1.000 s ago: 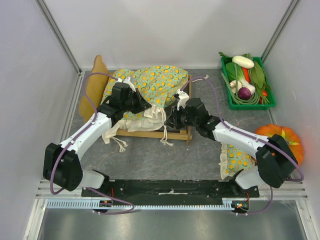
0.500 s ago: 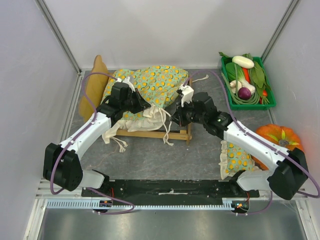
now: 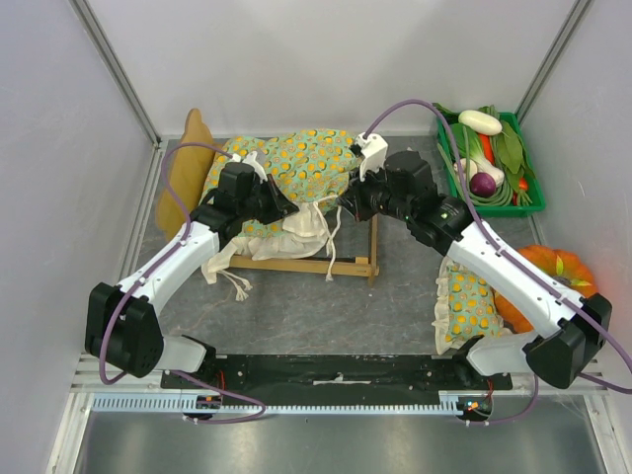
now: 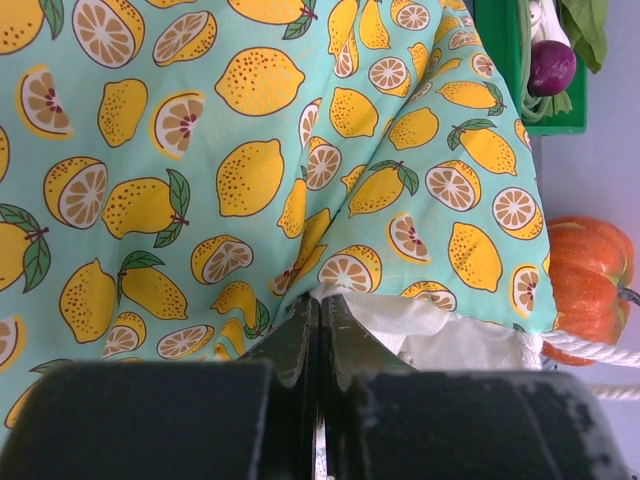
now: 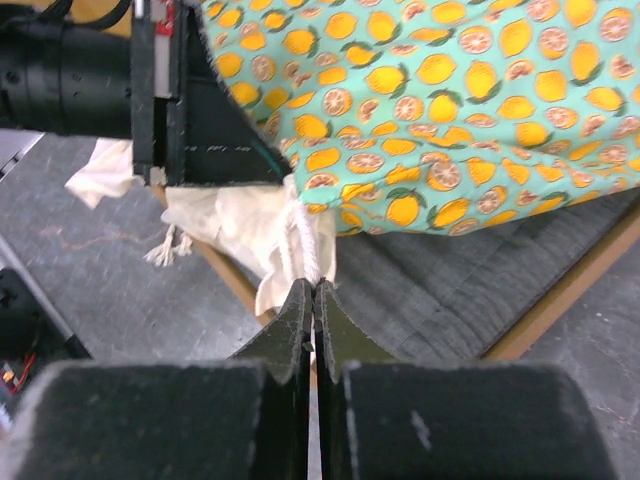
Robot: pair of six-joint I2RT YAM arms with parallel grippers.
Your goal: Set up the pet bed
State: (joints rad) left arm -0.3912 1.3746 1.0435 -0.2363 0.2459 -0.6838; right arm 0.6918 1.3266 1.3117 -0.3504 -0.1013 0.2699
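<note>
The pet bed is a light-wood frame (image 3: pixel 296 265) with a tall headboard (image 3: pixel 183 183) on the left and a dark grey base (image 5: pixel 470 270). A green lemon-print blanket (image 3: pixel 311 158) with a cream lining lies heaped over it. My left gripper (image 3: pixel 286 209) is shut on the blanket's near edge (image 4: pixel 330 285), where the print meets the cream lining. My right gripper (image 3: pixel 343 204) faces the left gripper (image 5: pixel 270 170) and is shut on the blanket's white cord (image 5: pixel 305 245) well above the base. Most of the bed's base is hidden under the blanket.
A matching lemon-print pillow (image 3: pixel 464 311) lies on the table by the right arm's base, beside an orange pumpkin (image 3: pixel 558 276). A green tray (image 3: pixel 446 168) of toy vegetables sits at the back right. Loose cream ties (image 3: pixel 232 281) hang over the frame's front rail.
My right gripper has closed on the white cord and moved back and up across the bed with it, the cord's end still hanging over the front rail. The left gripper has not moved.
</note>
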